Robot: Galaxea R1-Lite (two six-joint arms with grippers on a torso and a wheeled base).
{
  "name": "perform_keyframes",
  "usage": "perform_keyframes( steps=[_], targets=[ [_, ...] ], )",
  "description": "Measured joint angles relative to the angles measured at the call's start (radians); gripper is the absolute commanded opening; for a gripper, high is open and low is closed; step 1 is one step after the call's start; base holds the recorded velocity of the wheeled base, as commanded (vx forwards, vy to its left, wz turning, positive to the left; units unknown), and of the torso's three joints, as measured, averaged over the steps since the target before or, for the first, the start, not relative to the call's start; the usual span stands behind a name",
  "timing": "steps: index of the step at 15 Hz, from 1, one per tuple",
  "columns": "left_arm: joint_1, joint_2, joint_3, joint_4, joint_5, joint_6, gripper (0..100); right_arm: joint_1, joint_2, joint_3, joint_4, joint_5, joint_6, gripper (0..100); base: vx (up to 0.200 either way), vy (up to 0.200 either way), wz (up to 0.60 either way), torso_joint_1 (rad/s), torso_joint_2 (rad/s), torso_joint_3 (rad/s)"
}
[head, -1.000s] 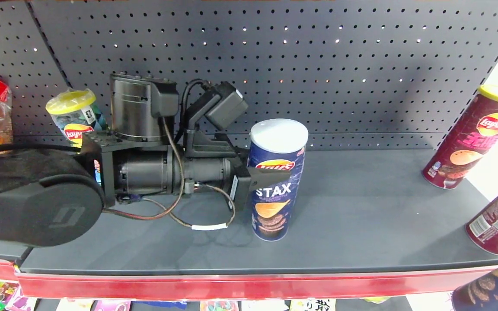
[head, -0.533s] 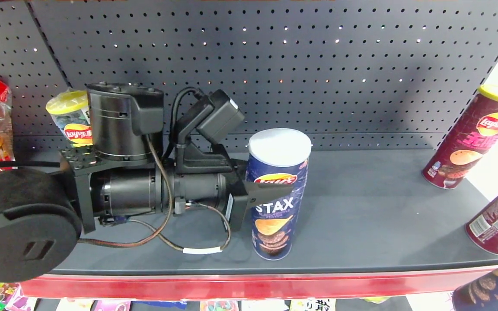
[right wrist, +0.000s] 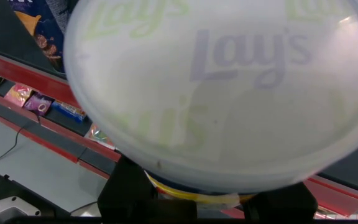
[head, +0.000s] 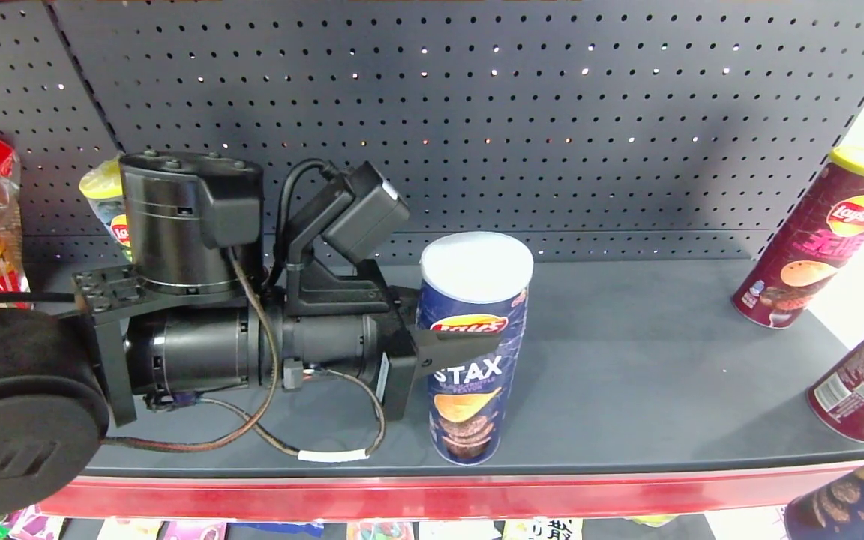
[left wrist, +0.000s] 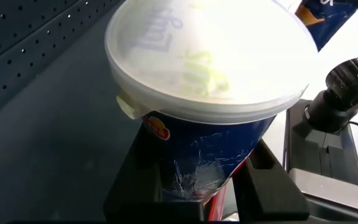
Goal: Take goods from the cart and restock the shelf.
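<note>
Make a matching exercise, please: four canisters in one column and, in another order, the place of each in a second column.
1. blue canister with white lid
2. dark red canister with yellow lid
3. light-coloured canister with yellow lid
4. clear-lidded canister

A. far right of the shelf, near the back panel
B. back left, partly behind the left arm
C. in the left end effector, near the shelf's front edge
D. in the right end effector

Pairs: 1-C, 2-A, 3-B, 4-D

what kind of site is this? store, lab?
Likely a shop aisle or mock-up: pegboard-backed shelf with red front rail, maroon can on it, snack packets on the tier below, a blue chip can in the left gripper, another in the right gripper.
</note>
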Motion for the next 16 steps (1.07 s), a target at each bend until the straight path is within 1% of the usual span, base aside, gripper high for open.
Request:
perform_keyframes(
  steps=[9,10,14,16],
  targets=[
    [-0.001,-0.006,0.031,-0.005,-0.001,0.000,0,0.000,0.000,0.001,0.001,0.000,0.000,0,0.000,0.000,0.00,0.000,0.00,0.000],
    [0.000,-0.007,0.031,-0.004,0.000,0.001,100,0.000,0.000,0.002,0.001,0.000,0.000,0,0.000,0.000,0.00,0.000,0.00,0.000],
    [0.001,-0.009,0.033,0.006,0.015,-0.003,100,0.000,0.000,0.002,0.001,0.000,0.000,0,0.000,0.000,0.00,0.000,0.00,0.000],
    [0.002,-0.020,0.052,0.003,0.032,-0.003,100,0.000,0.004,-0.001,0.001,0.006,-0.001,0,0.000,0.000,0.00,0.000,0.00,0.000]
  ],
)
